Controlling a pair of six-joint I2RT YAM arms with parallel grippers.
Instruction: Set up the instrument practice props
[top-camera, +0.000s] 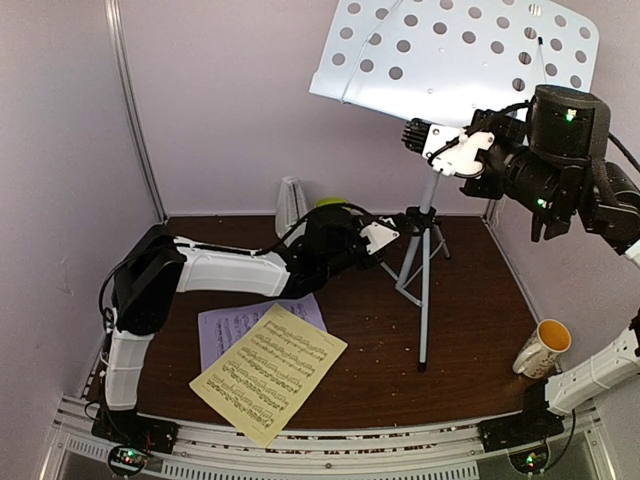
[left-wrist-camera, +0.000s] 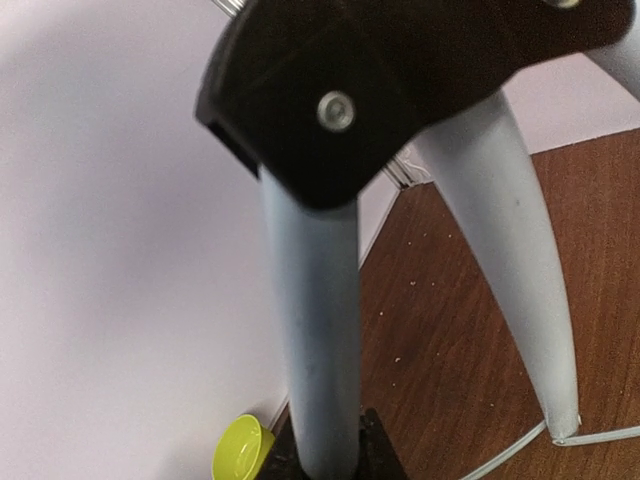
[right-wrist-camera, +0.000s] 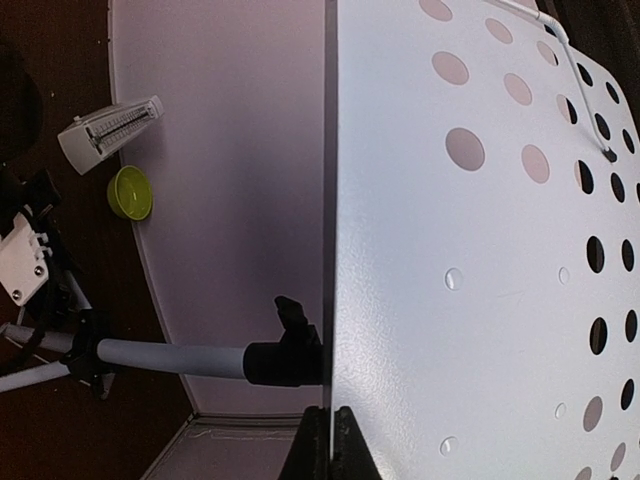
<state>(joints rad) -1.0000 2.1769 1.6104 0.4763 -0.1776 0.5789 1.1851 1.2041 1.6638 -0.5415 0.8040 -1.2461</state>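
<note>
Gripped tripod leg (left-wrist-camera: 308, 320) with left tool (left-wrist-camera: 322, 460); pinched perforated plate (right-wrist-camera: 480, 250) by its thin edge in right tool (right-wrist-camera: 329, 445); risked slipping there, toppling stand (top-camera: 425, 300) away from both.

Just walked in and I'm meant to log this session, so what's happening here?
Both arms are on the music stand: the left tool is clamped on a tripod leg, while the right tool pinches the lower edge of its perforated white desk. The yellow sheet and lilac sheet lie flat on the table near the arms, yellow overlapping lilac. The metronome stands at the back.
</note>
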